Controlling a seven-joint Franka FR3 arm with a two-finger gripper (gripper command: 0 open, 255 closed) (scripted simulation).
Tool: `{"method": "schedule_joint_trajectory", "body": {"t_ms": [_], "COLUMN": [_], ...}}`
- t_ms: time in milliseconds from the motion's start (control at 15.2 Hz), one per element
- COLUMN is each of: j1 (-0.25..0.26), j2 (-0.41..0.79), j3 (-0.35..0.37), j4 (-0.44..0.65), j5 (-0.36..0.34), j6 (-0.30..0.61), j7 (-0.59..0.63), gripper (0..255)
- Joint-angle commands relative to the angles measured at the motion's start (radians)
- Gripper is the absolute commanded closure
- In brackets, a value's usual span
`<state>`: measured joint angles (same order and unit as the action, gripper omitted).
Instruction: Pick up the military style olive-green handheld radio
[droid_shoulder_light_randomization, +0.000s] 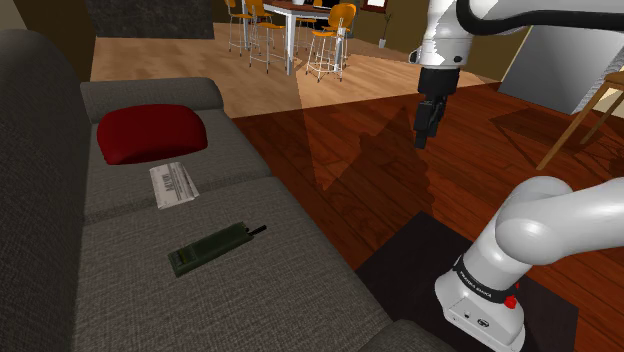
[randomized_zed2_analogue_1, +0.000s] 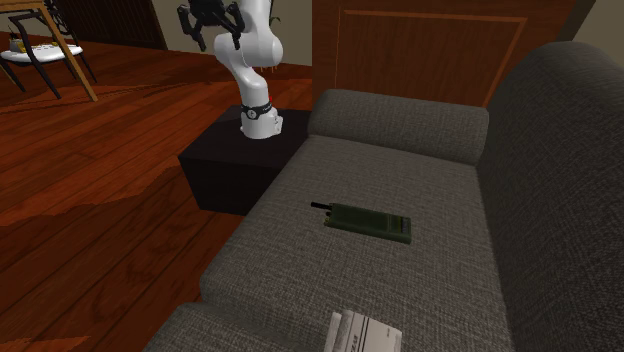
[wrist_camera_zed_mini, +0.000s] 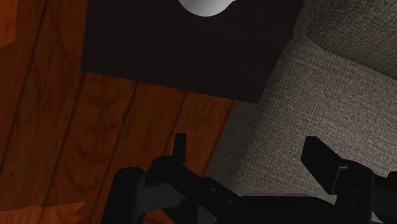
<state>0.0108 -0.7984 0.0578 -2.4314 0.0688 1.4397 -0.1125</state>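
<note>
Fingers (wrist_camera_zed_mini: 180, 146) spread apart, nothing between them; gripper (wrist_camera_zed_mini: 251, 162) released and empty; in the wrist view it looks down on the line where wood floor (wrist_camera_zed_mini: 63, 127) meets the front edge of the grey sofa (wrist_camera_zed_mini: 331, 95), with the black stand (wrist_camera_zed_mini: 184, 57) beyond and the white arm base on top of it.

Olive-green handheld radio (droid_shoulder_light_randomization: 212, 249) lies flat on the sofa seat, on the cushion nearest the stand; short black antenna points toward the seat's front edge; nothing touching it. In the second exterior view the radio (randomized_zed2_analogue_1: 368, 221) sits about mid-cushion, armrest behind it toward the stand (randomized_zed2_analogue_1: 225, 165).

Gripper (droid_shoulder_light_randomization: 422, 135) hangs high over the floor (droid_shoulder_light_randomization: 330, 160) in front of the sofa (droid_shoulder_light_randomization: 250, 310), pointing down, well apart from the radio; in the second exterior view the gripper (randomized_zed2_analogue_1: 212, 25) is at the top edge, above the arm base.

White printed paper (droid_shoulder_light_randomization: 173, 184) lies flat further along the seat, near the seam between cushions, apart from the radio; same paper (randomized_zed2_analogue_1: 362, 332) at the second exterior view's bottom edge. Red cushion (droid_shoulder_light_randomization: 150, 133) rests beyond the paper against the far armrest.

Background in the shoulder view: table with orange-seated bar stools (droid_shoulder_light_randomization: 330, 35) on lighter flooring. Second exterior view's upper left: wooden chair (randomized_zed2_analogue_1: 45, 50) on the floor (randomized_zed2_analogue_1: 90, 200); brown panelled wall behind the sofa (randomized_zed2_analogue_1: 560, 200).
</note>
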Motion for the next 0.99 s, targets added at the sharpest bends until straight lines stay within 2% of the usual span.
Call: {"method": "schedule_joint_trajectory", "body": {"t_ms": [0,462,924], "j1": [0.000,0.066,0.125], "j2": [0.000,0.223,0.461], "j3": [0.000,0.027,0.067], "j4": [0.000,0.017,0.091], "j5": [0.000,0.001,-0.003], "j6": [0.000,0.226,0.413], "j7": [0.000,-0.128,-0.241], "gripper": [0,0,0]}}
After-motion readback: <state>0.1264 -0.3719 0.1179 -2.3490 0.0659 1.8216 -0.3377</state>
